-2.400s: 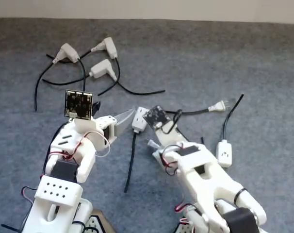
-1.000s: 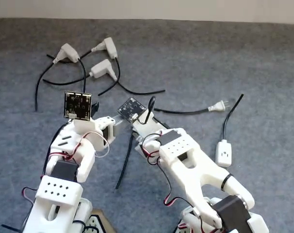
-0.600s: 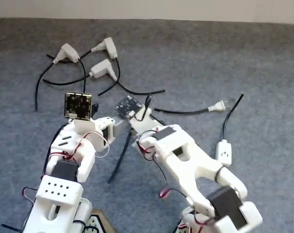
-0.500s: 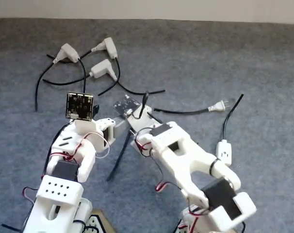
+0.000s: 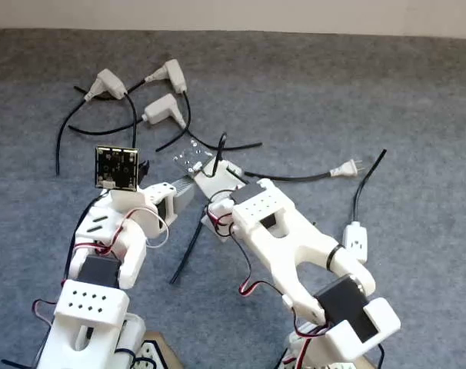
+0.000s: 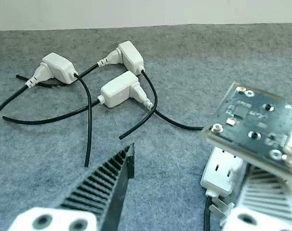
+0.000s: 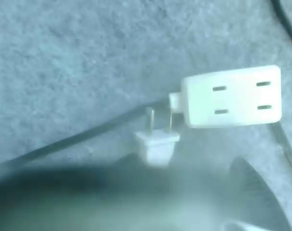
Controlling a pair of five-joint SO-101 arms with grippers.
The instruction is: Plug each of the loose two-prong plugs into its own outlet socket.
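Plug (image 7: pixel 155 143) lies loose by the right gripper (image 7: pixel 160 163), prongs just beside the outlet socket (image 7: pixel 232 96).

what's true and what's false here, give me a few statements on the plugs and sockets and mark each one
1. Three white plugs with black cords lie close together beyond the left arm. True.
2. The two-prong plug in the right wrist view is seated in the outlet socket. False: its prongs are bare, just outside the socket.
3. A second outlet socket lies off on the right arm's side with nothing plugged into it. True.
4. The loose plug on that side rests on top of the second outlet socket. False: it lies apart from it, farther from the arms.
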